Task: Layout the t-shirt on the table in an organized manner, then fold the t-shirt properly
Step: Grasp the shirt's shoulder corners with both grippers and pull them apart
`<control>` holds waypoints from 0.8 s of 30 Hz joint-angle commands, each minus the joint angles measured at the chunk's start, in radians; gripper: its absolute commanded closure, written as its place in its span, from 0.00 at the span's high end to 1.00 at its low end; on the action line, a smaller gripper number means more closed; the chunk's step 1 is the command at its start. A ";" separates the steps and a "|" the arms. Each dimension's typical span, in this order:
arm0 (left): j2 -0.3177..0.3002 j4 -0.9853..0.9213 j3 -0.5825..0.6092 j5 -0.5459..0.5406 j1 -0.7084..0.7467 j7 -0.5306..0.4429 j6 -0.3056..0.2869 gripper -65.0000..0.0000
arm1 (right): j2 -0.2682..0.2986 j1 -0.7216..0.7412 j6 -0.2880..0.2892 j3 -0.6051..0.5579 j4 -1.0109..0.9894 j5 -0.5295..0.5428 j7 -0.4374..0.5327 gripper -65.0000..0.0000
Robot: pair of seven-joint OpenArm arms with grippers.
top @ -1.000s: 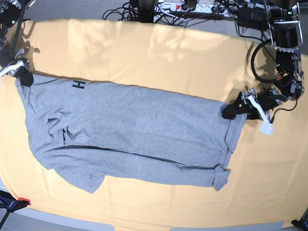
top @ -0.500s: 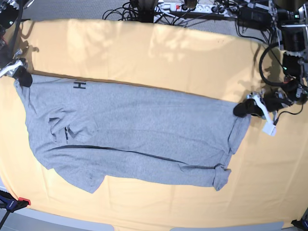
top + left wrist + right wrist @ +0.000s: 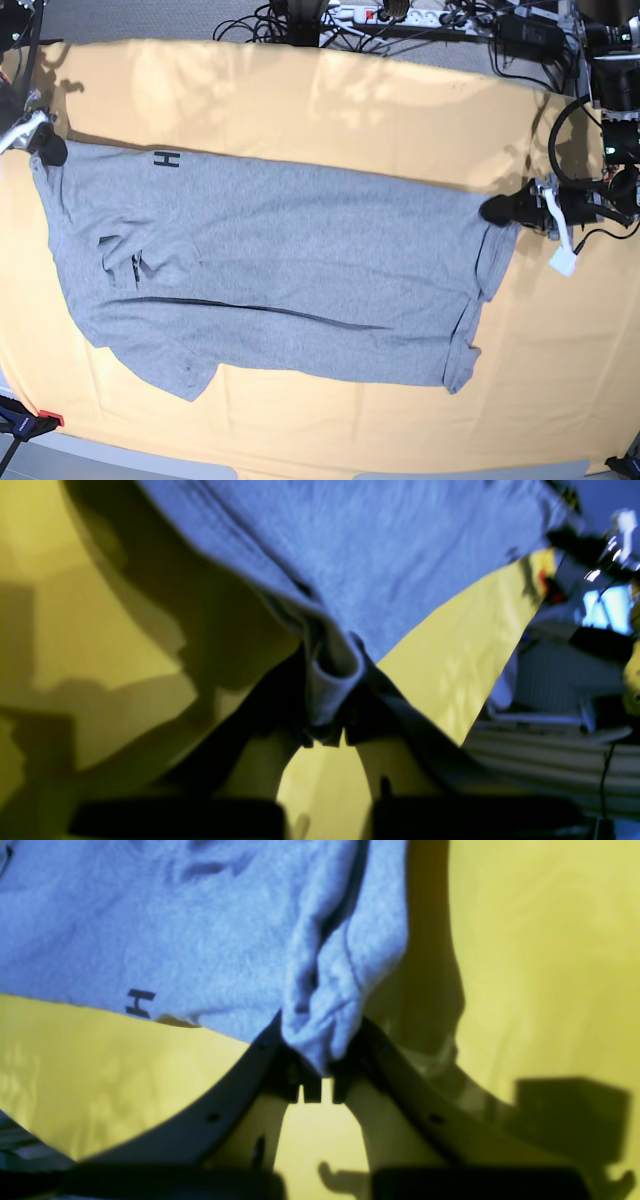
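Base view is showing the heather-grey t-shirt [image 3: 270,275] stretched between the grippers, its far edge held up above the table [image 3: 330,100], its pale yellow-orange cloth showing all around the garment. The left gripper [image 3: 500,210] is pinching the shirt's far corner on that view's right, and the right gripper [image 3: 47,148] is pinching the opposite far corner on the left, near a small black "H" [image 3: 166,159]. In the left wrist view the jaws are closing tight on a bunched roll of hem, and in the right wrist view the jaws are likewise clamping a wad of grey fabric, so both are gripping cloth rather than standing apart. The shirt is looking light, soft and limp: it is sagging and creasing along its near edge, so it will likely drape and slide rather than hold shape. Corners and hems are seeming the soundest places to take hold, with even tension between both arms.
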 commanded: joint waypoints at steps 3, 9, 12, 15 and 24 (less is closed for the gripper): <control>-0.032 0.019 -0.009 -0.025 0.011 -0.011 -0.005 0.00 | 0.023 -0.051 0.005 0.008 0.082 0.010 0.014 0.00; -0.058 0.119 -0.009 -0.025 0.131 -0.011 -0.005 0.00 | 0.028 -0.122 0.005 0.008 0.132 -0.020 0.014 0.00; -0.085 0.209 -0.010 -0.025 0.209 -0.011 -0.005 0.00 | 0.028 -0.156 0.005 0.008 0.132 -0.020 0.006 0.00; -0.122 0.285 -0.010 -0.025 0.266 -0.011 -0.005 0.00 | 0.028 -0.179 0.005 0.008 0.132 -0.020 -0.023 0.00; -0.239 0.322 -0.010 -0.025 0.293 -0.011 -0.005 0.00 | 0.028 -0.187 0.005 0.008 0.133 -0.020 -0.113 0.00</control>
